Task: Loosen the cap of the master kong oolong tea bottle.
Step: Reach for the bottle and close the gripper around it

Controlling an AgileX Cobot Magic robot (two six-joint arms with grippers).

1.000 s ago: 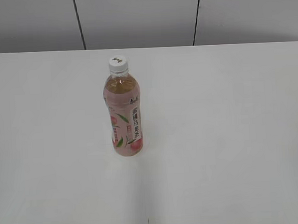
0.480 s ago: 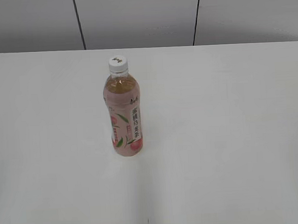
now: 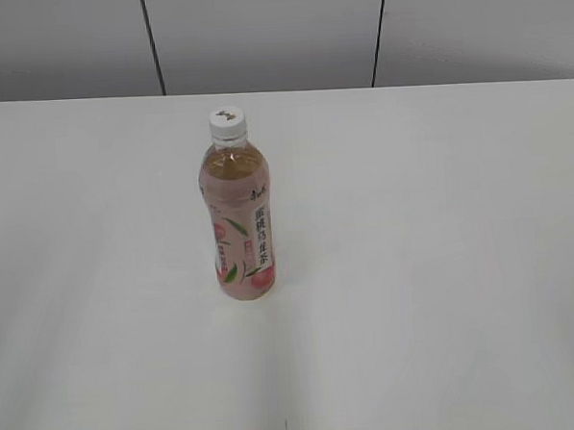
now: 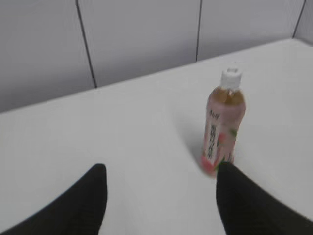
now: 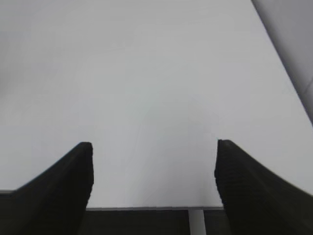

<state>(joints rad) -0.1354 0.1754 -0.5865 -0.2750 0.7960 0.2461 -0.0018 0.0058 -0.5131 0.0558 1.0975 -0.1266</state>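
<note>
The master kong oolong tea bottle [image 3: 240, 227] stands upright on the white table [image 3: 444, 265], left of the middle, with amber tea and a pink peach label. Its white cap [image 3: 227, 123] is on top. The bottle also shows in the left wrist view [image 4: 222, 129], with the cap [image 4: 231, 78], just beyond the right fingertip. My left gripper [image 4: 159, 174] is open and empty, some way short of the bottle. My right gripper [image 5: 152, 147] is open and empty over bare table near its edge. Neither gripper shows in the exterior view.
A grey panelled wall [image 3: 268, 33] runs behind the table. The table's near edge [image 5: 146, 208] shows in the right wrist view, with a dark gap below it.
</note>
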